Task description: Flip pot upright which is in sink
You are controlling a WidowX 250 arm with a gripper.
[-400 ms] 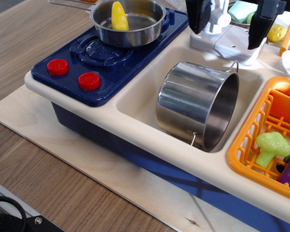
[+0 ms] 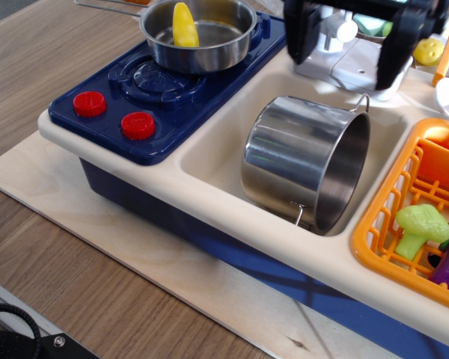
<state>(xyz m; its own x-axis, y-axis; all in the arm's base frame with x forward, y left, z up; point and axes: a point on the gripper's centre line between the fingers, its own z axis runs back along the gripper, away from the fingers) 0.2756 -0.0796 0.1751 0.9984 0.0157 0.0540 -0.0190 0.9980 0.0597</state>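
Observation:
The pot is a tall shiny steel cylinder lying on its side in the cream sink, its open mouth facing right toward the orange basket. Thin wire loop handles show at its rim, one at the top and one at the bottom. My gripper hangs above the sink's back edge, over the pot. Its two black fingers are spread wide apart and hold nothing.
A shallow steel pan with a yellow toy piece stands on the navy stove at the left. A white toy faucet stands behind the sink. An orange slatted basket with toy vegetables is at the right.
My gripper has come lower toward the pot and shifted slightly left. The pot has not moved.

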